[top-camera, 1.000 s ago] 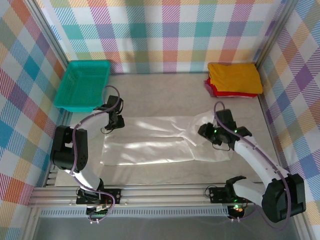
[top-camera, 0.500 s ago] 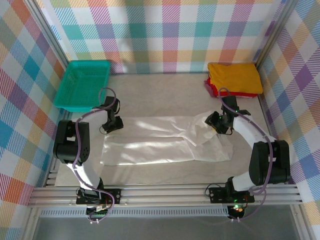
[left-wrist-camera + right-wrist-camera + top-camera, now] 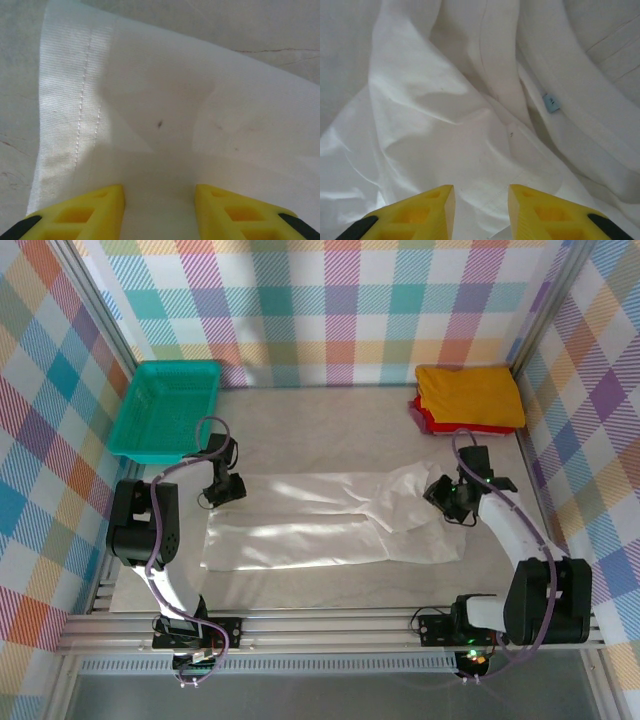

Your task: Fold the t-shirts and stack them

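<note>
Bright, soft light leaves glare patches on the white t-shirt [image 3: 300,530]; both wrist views look slightly blurred.

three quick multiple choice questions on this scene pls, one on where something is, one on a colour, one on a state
1. Where does the teal basket sit?
A. at the far left of the table
B. in the far right corner
C. at the near edge, between the arm bases

2. Two folded shirts lie in the far right corner. What colour is the upper one?
A. red
B. mustard yellow
C. white

3. How is the white shirt lying?
A. folded on top of the other shirts
B. spread out along the table, rumpled at its right end
C. bunched inside the basket

Answers:
1 A, the top view shows it against the left wall.
2 B, the mustard-yellow shirt covers the red shirt, which shows at the edge.
3 B, it lies stretched out between the two arms.
</note>
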